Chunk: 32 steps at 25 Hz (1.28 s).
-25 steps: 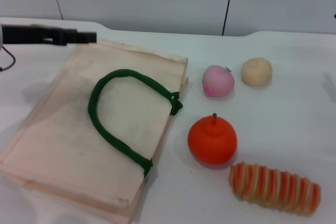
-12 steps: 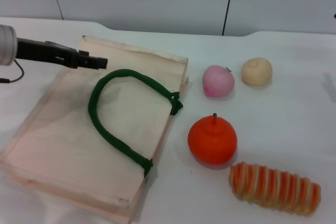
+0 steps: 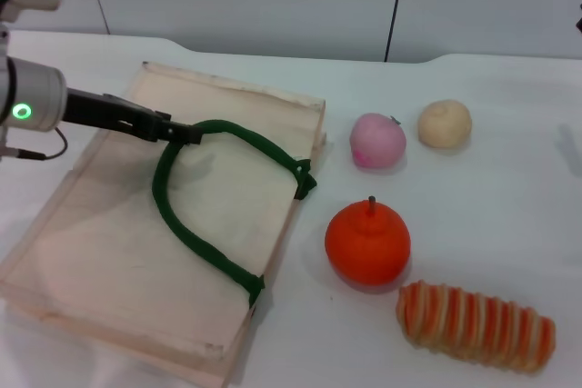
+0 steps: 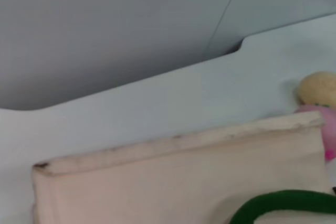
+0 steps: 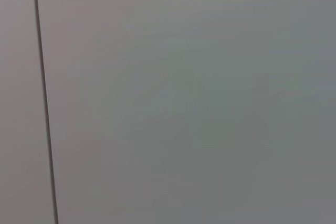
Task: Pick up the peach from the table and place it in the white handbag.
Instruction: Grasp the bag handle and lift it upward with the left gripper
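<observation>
The peach (image 3: 377, 140) is small, round and pale pink, and lies on the white table just right of the white handbag (image 3: 118, 224). The handbag lies flat, with its dark green handle (image 3: 182, 224) looped on top. My left gripper (image 3: 185, 132) reaches in from the left, low over the bag, and its black tip is at the far end of the handle loop. The left wrist view shows the bag's far edge (image 4: 184, 182), a piece of the handle (image 4: 283, 203) and the peach (image 4: 328, 129) at the side. My right gripper is out of view.
A beige round lump (image 3: 445, 124) lies right of the peach. A bigger bright orange fruit (image 3: 367, 243) sits nearer to me, with an orange-and-cream striped roll (image 3: 476, 324) at the front right. A grey wall stands behind the table.
My left gripper has moved right and nearer, from the bag's far left corner down to the far end of the green handle. The fruits and the bag have not moved.
</observation>
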Available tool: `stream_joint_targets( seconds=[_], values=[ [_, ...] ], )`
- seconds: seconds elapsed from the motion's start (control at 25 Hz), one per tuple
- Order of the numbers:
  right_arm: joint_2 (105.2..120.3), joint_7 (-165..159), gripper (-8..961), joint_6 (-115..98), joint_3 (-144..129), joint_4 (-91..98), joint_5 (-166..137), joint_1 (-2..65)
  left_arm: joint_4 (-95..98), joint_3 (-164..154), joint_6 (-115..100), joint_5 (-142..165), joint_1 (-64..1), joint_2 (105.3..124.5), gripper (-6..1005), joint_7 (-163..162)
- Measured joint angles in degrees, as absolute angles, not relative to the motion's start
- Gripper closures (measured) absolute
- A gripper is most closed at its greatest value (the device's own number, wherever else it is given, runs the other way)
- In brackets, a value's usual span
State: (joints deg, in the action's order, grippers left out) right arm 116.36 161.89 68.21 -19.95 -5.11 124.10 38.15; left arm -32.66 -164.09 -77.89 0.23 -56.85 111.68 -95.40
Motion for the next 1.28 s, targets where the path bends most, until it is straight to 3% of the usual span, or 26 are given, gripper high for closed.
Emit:
stream_joint_targets(
  seconds=[0.64,1.12,1.28],
  values=[
    [116.36,161.84,83,68.21,-19.95,-5.18,124.1,38.4,-25.57,-164.09,-69.25,3.18,-57.04,111.84,431,-95.64],
    [116.36,161.8,86,68.2,-19.95,-5.03,124.1,37.97,-25.65,-163.96,-68.94,3.01,-56.74,112.05,638,-96.59],
    [116.36,161.8,87,68.21,-19.95,-5.0,124.1,37.91,-26.04,-164.01,-72.57,-2.29,-56.17,111.52,865,-95.2]
  ],
)
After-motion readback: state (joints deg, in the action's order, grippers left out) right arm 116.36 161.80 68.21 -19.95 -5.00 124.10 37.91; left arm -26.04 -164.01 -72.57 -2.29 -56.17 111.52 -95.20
